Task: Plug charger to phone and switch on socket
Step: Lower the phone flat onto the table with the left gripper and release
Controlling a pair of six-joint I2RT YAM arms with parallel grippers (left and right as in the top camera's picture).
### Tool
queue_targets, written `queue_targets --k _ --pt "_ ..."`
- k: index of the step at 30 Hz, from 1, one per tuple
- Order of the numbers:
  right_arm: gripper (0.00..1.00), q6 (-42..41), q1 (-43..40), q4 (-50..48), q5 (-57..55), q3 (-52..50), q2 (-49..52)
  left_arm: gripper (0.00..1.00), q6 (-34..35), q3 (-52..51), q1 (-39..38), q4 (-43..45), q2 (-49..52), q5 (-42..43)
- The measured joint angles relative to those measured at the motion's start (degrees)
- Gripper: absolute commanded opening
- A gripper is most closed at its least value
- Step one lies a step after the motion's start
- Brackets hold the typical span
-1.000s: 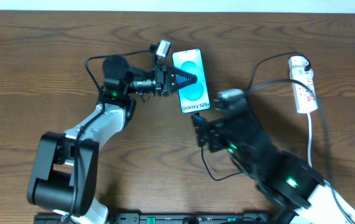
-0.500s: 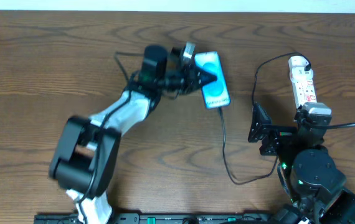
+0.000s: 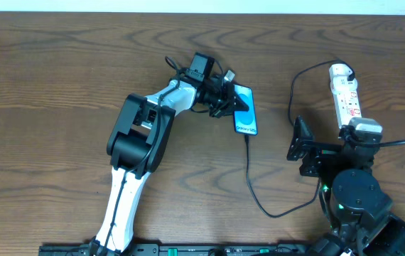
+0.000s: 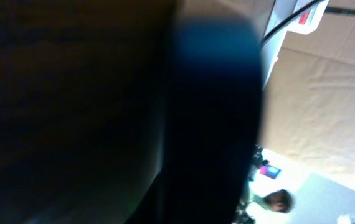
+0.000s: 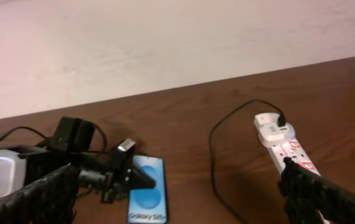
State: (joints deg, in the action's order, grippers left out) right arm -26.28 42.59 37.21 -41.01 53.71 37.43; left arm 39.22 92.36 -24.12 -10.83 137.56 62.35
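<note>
The phone [image 3: 246, 114] lies screen up on the table, blue with "Galaxy" text, and also shows in the right wrist view [image 5: 147, 198]. My left gripper [image 3: 225, 97] holds the phone by its left edge with its black fingers; they form one wedge [image 5: 141, 180]. The thin black charger cable [image 3: 254, 181] runs from the phone's lower edge, loops right and up to a plug in the white socket strip [image 3: 345, 92]. My right gripper [image 3: 300, 146] is open and empty, left of the strip's near end. The left wrist view is dark and blurred.
The strip's white cord [image 3: 362, 146] runs down the right side past my right arm [image 3: 352, 195]. A pale wall [image 5: 165, 43] stands behind the far table edge. My left arm [image 3: 142, 135] crosses the table's left middle.
My right gripper has drawn back from the phone's lower end to the right, near the strip. The cable now trails from the phone. The phone and left gripper have shifted right.
</note>
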Motion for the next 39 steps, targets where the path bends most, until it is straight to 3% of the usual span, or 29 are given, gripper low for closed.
queue_targets --k 5,10,25,31,34,36,39 --pt "0.99 -0.33 -1.31 -0.26 -0.15 0.0 0.02 0.08 -9.35 0.46 -0.26 -3.98 -0.17 -1.86" --pt "0.99 -0.92 -1.66 -0.28 -0.39 0.0 0.33 0.08 -12.13 0.76 -1.79 -4.39 -0.35 -3.15" --pt "0.99 -3.8 -1.66 -0.59 -0.42 0.0 0.92 0.08 -12.63 0.96 -4.46 -5.27 -0.42 -4.04" --pt "0.99 -4.55 -1.66 -0.59 -0.42 0.0 0.92 0.09 -7.72 1.09 -4.61 -5.92 -1.44 -8.15" --pt "0.99 -4.72 -1.66 -0.59 -0.42 0.0 0.92 0.17 -5.57 1.53 -4.59 -5.9 -1.84 -10.54" --pt "0.99 -4.72 -1.66 -0.57 -0.39 0.0 0.92 0.29 -4.59 1.55 -4.59 -6.08 -1.9 -12.17" --pt "0.99 -4.74 -1.66 -0.61 -0.42 0.0 0.94 0.31 -3.65 1.66 -4.57 -6.05 -2.38 -13.14"
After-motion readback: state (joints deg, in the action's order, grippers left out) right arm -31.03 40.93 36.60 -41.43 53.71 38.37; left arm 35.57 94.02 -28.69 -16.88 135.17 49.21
